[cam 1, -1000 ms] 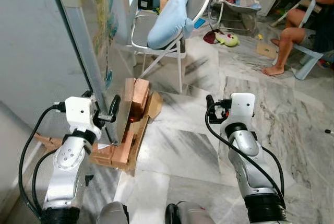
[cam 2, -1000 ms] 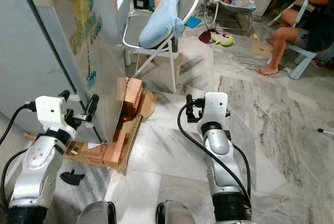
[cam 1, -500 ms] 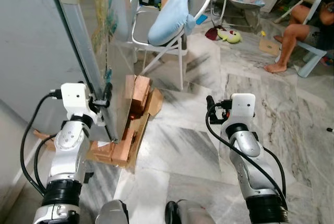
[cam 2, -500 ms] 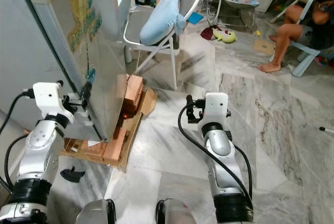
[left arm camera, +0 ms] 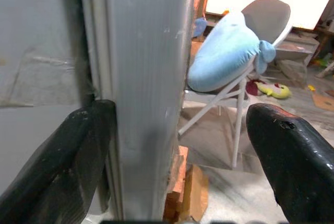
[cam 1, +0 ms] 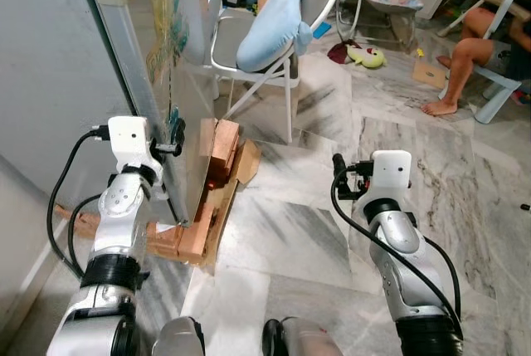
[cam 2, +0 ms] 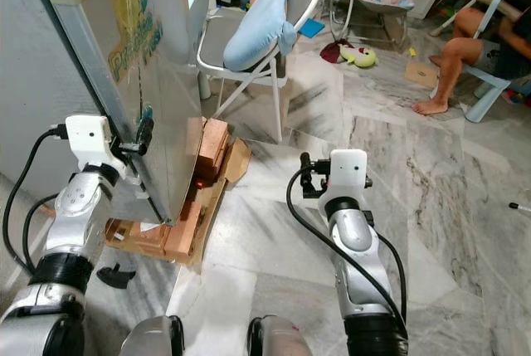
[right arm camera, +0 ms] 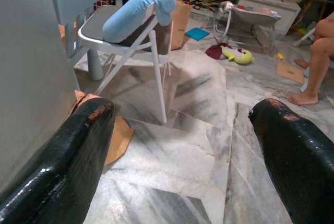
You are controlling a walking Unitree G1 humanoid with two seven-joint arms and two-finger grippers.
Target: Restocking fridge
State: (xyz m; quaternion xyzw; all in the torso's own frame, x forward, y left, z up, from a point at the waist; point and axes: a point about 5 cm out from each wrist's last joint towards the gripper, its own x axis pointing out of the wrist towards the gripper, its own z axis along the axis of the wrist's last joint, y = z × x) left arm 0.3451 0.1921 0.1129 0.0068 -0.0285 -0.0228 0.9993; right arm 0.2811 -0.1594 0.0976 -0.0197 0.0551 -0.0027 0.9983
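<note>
left hand (cam 1: pixel 176 134) is spread wide, straddling the upright edge of the fridge door (cam 1: pixel 158 49), while the right hand (cam 1: pixel 337 175), also spread, hangs well off it.

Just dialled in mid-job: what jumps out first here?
The left end effector straddles the edge of the closed fridge door, fingers spread either side. Behind the door stands a white chair with a blue cushion. The right end effector hangs open over the marble floor.
</note>
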